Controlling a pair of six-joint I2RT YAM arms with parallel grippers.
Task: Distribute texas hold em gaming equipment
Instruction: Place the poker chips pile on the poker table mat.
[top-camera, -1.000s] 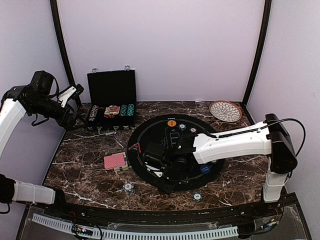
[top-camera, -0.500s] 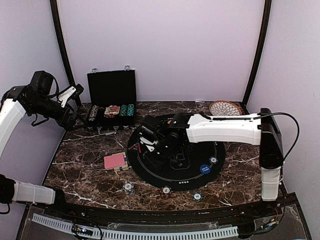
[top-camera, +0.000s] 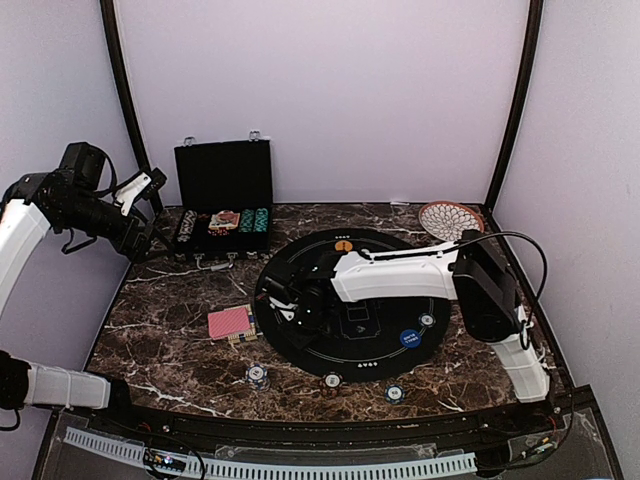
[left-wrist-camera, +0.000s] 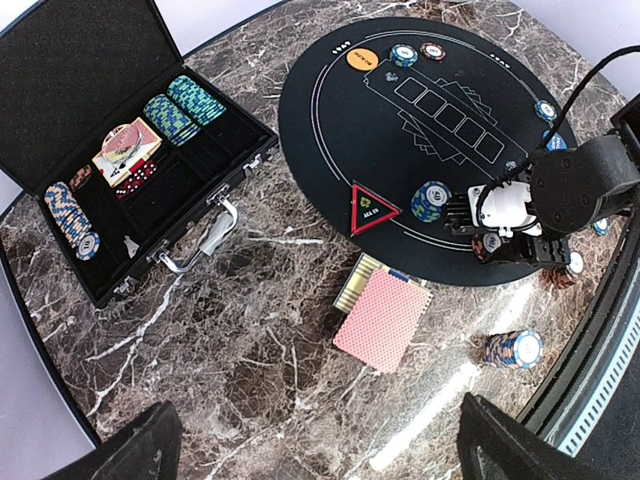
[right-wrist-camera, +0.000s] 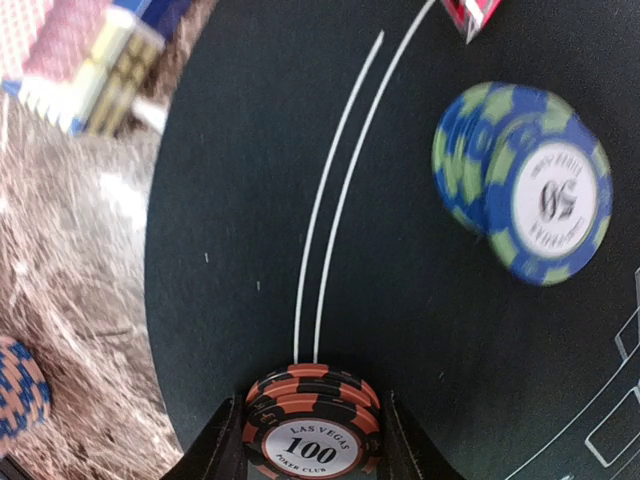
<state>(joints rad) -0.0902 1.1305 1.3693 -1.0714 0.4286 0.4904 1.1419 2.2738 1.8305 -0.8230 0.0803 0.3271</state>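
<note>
**Hundred-value chips pinched at the mat's left side**

A short orange-and-black chip stack (right-wrist-camera: 312, 425), its top face marked 100, sits between the right fingers (right-wrist-camera: 215, 450), which press against it on both sides in a firm grip. It is over the left part of the round black mat (top-camera: 350, 350), close to the mat's edge. The pictures do not show whether it rests on the felt or hangs just above it.

Near it on the mat stands a blue-and-green chip stack (right-wrist-camera: 525, 185) marked 50, with a red triangle marker (left-wrist-camera: 373, 207) just beside that. An orange disc (left-wrist-camera: 362, 59) lies at the mat's far rim with two single chips next to it. A blue disc (top-camera: 409, 338) lies toward the near right of the mat.

Off the mat to the left, a deck of pinkish-red cards (left-wrist-camera: 383, 320) lies face down on the marble tabletop (top-camera: 170, 320). A blue-and-orange chip stack (left-wrist-camera: 513, 349) stands near the deck, toward the tabletop's near edge. Another chip (top-camera: 331, 380) sits at the mat's near rim, and a further chip (top-camera: 394, 393) lies on the marble to its right.

An open black case (left-wrist-camera: 70, 70) at the far left holds rows of chips. A patterned plate (top-camera: 450, 221) sits at the far right. The left fingers (left-wrist-camera: 140, 450) are spread wide, holding nothing, high above the tabletop at the far left.
</note>
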